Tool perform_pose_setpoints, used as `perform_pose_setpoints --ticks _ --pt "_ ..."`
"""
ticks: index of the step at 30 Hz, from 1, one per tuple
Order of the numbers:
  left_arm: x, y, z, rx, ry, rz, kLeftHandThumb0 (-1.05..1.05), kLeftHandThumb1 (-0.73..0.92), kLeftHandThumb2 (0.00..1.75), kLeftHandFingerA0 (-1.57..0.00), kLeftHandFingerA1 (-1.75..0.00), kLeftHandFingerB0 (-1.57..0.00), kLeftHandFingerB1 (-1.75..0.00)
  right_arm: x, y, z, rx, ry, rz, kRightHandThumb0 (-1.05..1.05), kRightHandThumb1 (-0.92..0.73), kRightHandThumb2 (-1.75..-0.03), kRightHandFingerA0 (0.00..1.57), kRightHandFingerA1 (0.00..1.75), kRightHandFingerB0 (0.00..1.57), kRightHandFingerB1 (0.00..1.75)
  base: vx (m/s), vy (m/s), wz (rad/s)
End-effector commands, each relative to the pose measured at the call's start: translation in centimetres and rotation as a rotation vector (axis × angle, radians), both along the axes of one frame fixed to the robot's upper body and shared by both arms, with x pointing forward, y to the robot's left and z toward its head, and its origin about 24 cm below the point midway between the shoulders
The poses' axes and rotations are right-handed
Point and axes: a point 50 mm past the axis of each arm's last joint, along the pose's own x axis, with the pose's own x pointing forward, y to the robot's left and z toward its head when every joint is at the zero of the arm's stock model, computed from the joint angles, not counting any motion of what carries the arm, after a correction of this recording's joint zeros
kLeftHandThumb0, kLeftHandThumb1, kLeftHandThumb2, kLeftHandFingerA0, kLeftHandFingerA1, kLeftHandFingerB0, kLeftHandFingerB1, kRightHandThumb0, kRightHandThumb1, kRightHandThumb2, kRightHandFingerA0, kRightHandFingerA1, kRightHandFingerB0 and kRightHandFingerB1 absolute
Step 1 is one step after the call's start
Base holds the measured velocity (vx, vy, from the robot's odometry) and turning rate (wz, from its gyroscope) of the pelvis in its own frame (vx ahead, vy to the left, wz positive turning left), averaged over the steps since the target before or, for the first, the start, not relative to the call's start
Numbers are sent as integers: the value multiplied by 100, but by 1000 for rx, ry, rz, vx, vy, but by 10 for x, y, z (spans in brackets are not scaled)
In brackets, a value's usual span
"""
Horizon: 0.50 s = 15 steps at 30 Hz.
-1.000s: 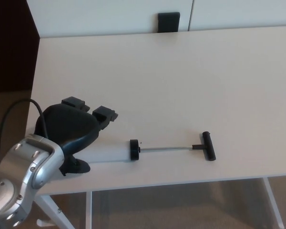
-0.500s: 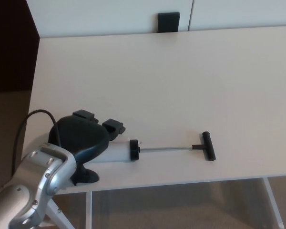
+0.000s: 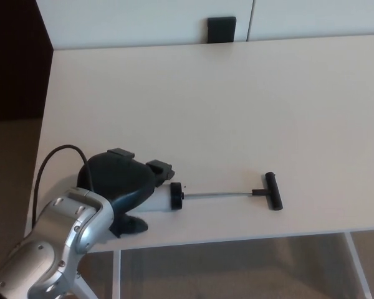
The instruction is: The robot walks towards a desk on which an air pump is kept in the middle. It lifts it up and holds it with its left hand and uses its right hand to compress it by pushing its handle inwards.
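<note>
— Black left hand (image 3: pixel 121 187): where is it against the air pump (image 3: pixel 199 194)?
— Over the pump's barrel now, further along than a second ago; its fingers are spread above it, holding nothing.
— And the pump?
— Unmoved, flat near the white bench's (image 3: pixel 237 99) front edge, handle (image 3: pixel 271 190) extended away from the hand.

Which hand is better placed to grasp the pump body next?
Left. The left hand is already over the pump's white barrel near the desk's front edge, fingers apart around it. The right hand is barely in view, and the handle lies untouched.
</note>
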Motion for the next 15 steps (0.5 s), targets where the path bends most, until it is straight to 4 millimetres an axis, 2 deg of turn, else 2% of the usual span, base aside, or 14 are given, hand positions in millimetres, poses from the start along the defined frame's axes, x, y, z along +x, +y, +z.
perform_pose_setpoints --ticks 1,2,3,4,7,8,11,12,15 --pt "-8 1 -19 55 132 5 -16 63 59 -68 -112 -46 -35 3 -6 4 -19 -6 -10 -40 -51 -73 59 54 32 43 0 0 0" --pt "-9 0 -22 48 118 -8 -28 56 57 -77 -104 -79 -47 3 -6 5 -18 -9 -10 -42 -51 -74 61 55 33 44 0 0 0" --pt "-10 -1 -23 39 107 -17 -28 56 57 -77 -104 -79 -47 3 -6 5 -17 -10 -10 -42 -51 -74 61 55 33 44 0 0 0" --pt "-11 -2 -27 -12 71 -30 -23 74 64 -62 -143 -77 -57 3 -6 4 -15 -9 -12 -41 -53 -75 62 55 34 44 0 0 0" --pt "-13 -1 -30 -71 29 -42 -23 74 64 -62 -143 -77 -57 4 -6 4 -13 -7 -15 -41 -53 -75 62 55 34 44 0 0 0" --pt "-13 -1 -30 -86 17 -46 -33 82 67 -61 -143 -72 -53 5 -6 4 -11 -9 -17 -39 -54 -74 61 54 34 44 0 0 0" --pt "-11 0 -30 -94 8 -50 -33 82 67 -61 -143 -72 -53 6 -5 5 -9 -11 -18 -39 -54 -74 61 54 34 44 0 0 0" --pt "-11 0 -30 -96 0 -52 -29 78 64 -72 -128 -68 -45 8 -5 6 -15 -13 -12 -42 -54 -76 60 55 34 44 0 0 0" --pt "-9 0 -32 -63 -19 -60 -29 75 63 -71 -130 -68 -46 10 -6 6 -18 -13 -11 -41 -52 -74 61 54 35 44 0 0 0"
